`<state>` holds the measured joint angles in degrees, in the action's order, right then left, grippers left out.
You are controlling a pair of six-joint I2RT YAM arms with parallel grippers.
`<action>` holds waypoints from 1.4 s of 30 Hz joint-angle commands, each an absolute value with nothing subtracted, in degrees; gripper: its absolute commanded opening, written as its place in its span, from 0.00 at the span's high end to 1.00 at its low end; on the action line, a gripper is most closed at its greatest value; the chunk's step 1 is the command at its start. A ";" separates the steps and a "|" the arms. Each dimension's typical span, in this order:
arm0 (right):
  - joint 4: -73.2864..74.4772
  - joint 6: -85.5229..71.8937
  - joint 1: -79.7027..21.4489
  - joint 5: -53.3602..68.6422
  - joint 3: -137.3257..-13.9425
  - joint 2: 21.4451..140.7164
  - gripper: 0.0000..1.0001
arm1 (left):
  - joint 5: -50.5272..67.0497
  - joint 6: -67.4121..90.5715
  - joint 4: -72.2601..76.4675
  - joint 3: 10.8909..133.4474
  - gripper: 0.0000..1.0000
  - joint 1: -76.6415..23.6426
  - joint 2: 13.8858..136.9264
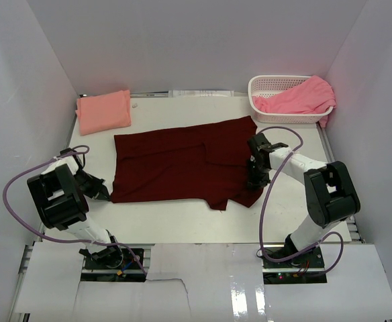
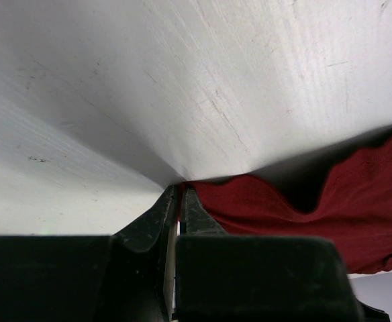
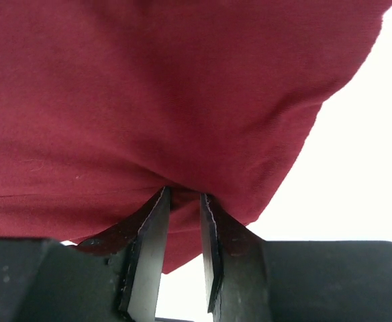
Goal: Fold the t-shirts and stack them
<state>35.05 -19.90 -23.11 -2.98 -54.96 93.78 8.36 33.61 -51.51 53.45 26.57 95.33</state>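
Observation:
The dark maroon t-shirt (image 1: pixel 176 168) lies spread across the middle of the table, partly folded. My left gripper (image 1: pixel 107 193) is at its near left corner, shut on the cloth edge (image 2: pixel 236 201). My right gripper (image 1: pixel 254 180) is at its near right end, opening to let go of the maroon cloth (image 3: pixel 182 134). The salmon-peach t-shirt (image 1: pixel 103 111) lies folded at the back left. The brighter pink t-shirt (image 1: pixel 297 97) hangs crumpled in the basket.
A white plastic lattice basket (image 1: pixel 266 86) stands at the back right corner. White walls enclose the table on three sides. Purple cables loop beside both arms.

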 commanded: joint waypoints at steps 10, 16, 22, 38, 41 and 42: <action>38.49 -15.91 -22.32 -2.72 -57.74 88.34 0.50 | 9.49 32.69 -45.62 50.89 1.00 27.16 95.19; 41.66 -16.17 -23.29 -2.29 -58.80 78.77 0.44 | 10.02 32.96 -45.44 50.63 1.00 27.07 94.04; 39.91 -24.07 -22.94 7.19 -47.57 66.11 0.48 | 9.49 32.96 -45.35 49.92 0.99 27.07 93.51; 20.40 -45.96 -21.88 15.12 -20.67 48.51 0.53 | 10.81 32.17 -43.77 48.87 0.99 27.07 93.69; 17.16 -47.02 -21.88 12.84 -18.21 48.69 0.53 | 11.07 32.08 -43.68 48.78 0.99 27.07 94.04; 16.36 -47.28 -21.80 11.53 -17.58 48.60 0.53 | 11.25 32.08 -43.51 48.78 0.99 27.07 94.13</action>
